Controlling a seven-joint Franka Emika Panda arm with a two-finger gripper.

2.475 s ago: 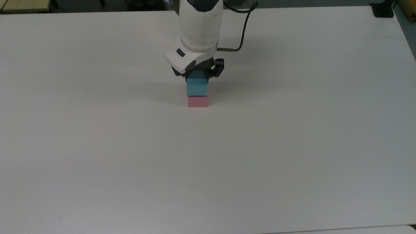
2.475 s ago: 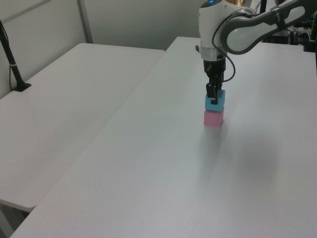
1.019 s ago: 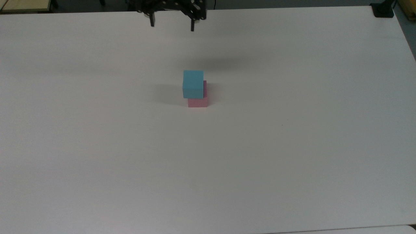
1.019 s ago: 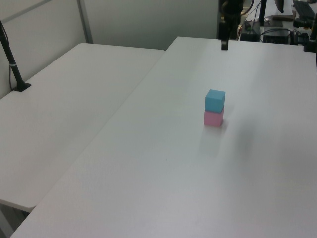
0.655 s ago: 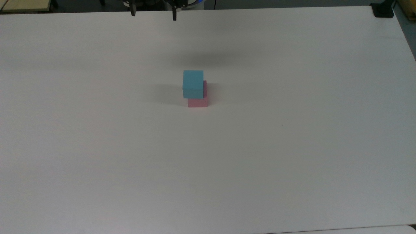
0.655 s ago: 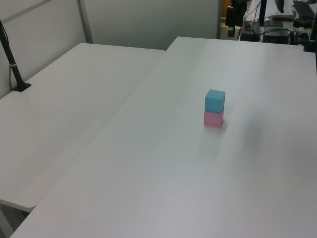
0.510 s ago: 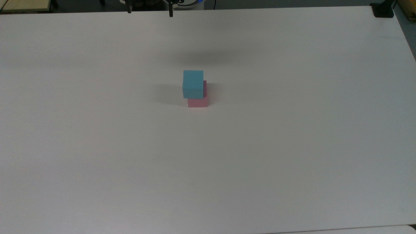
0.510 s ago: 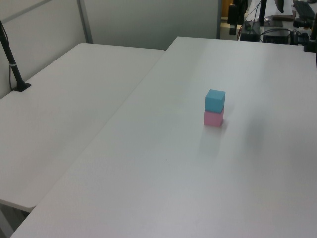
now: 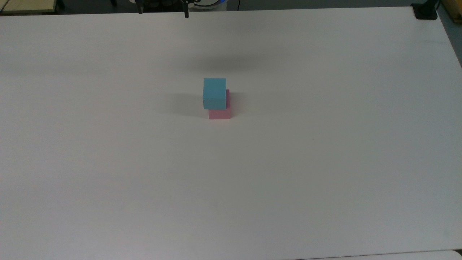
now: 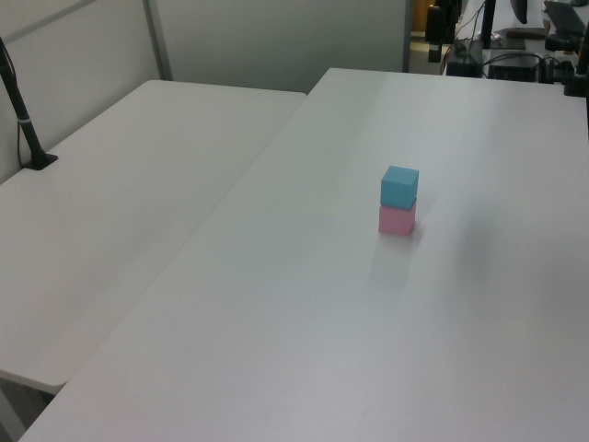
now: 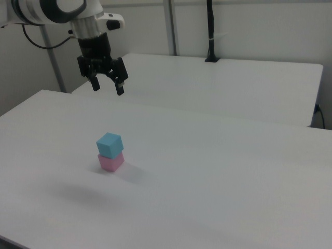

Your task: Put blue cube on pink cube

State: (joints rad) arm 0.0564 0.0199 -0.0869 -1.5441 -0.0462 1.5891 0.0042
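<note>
The blue cube (image 9: 214,92) (image 10: 399,186) (image 11: 109,144) rests on the pink cube (image 9: 219,114) (image 10: 397,220) (image 11: 110,162), shifted a little toward the top view's left. Nothing touches the stack. High above the table and well clear of it, my gripper (image 11: 108,86) hangs open with nothing between its fingers. In the top view its fingertips (image 9: 186,14) poke in at the upper edge.
The white table (image 9: 288,162) carries the stack alone. A second white table (image 10: 120,212) adjoins it on the left view's left, with a black post (image 10: 23,115) clamped to it. A black clamp (image 9: 426,11) sits at the top view's upper right corner.
The gripper let go of the blue cube, rose and drew back toward the top view's upper edge. The pink cube has stayed still, but the blue cube has shifted a little toward the top view's left.
</note>
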